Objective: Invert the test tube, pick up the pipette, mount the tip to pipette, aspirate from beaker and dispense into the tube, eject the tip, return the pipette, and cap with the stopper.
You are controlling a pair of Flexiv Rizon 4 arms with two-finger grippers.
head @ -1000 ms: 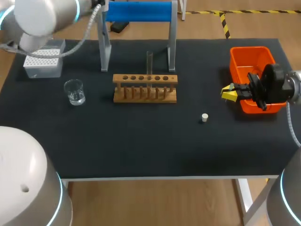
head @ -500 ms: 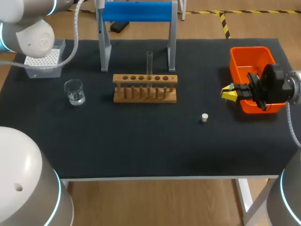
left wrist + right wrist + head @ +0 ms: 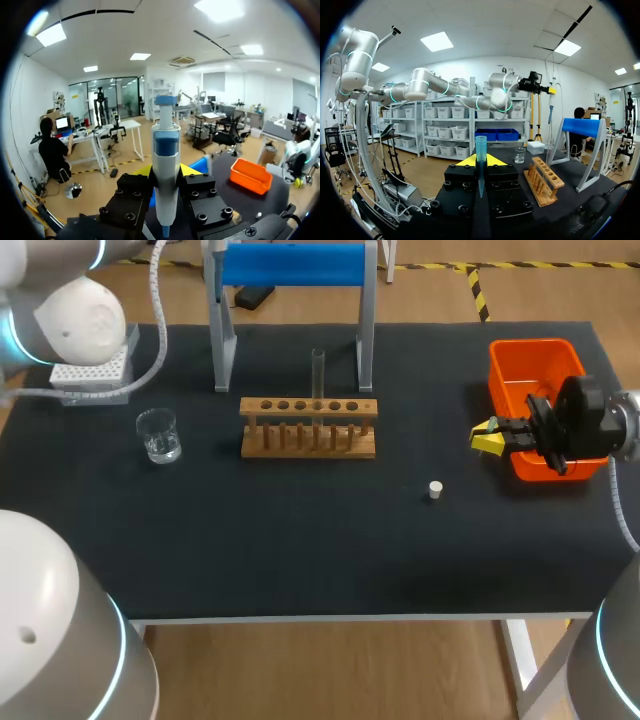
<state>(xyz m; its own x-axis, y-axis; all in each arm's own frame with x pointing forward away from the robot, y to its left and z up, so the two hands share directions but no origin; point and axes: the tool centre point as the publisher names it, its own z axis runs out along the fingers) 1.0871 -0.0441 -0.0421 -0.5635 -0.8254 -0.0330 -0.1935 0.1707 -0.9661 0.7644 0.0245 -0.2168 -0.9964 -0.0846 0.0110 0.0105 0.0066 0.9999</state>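
My left gripper (image 3: 166, 176) is shut on a white and blue pipette (image 3: 165, 145), held upright with its plunger end away from the wrist. In the right wrist view that pipette (image 3: 550, 107) hangs high above the table's far end. The head view shows the left arm's joints, at the top left. My right gripper (image 3: 487, 436) hovers beside the orange bin (image 3: 520, 352), shut on a translucent blue pipette tip (image 3: 480, 157). A clear test tube (image 3: 318, 372) stands upright in the wooden rack (image 3: 308, 428). The glass beaker (image 3: 158, 434) and white stopper (image 3: 434, 490) rest on the mat.
A grey tip box (image 3: 92, 378) sits at the back left, partly under my left arm. The blue-topped metal stand (image 3: 293, 265) rises behind the rack. Open black mat lies between the rack and the table's front edge.
My left arm's big joint has shifted slightly, covering more of the tip box. The right arm has not moved.
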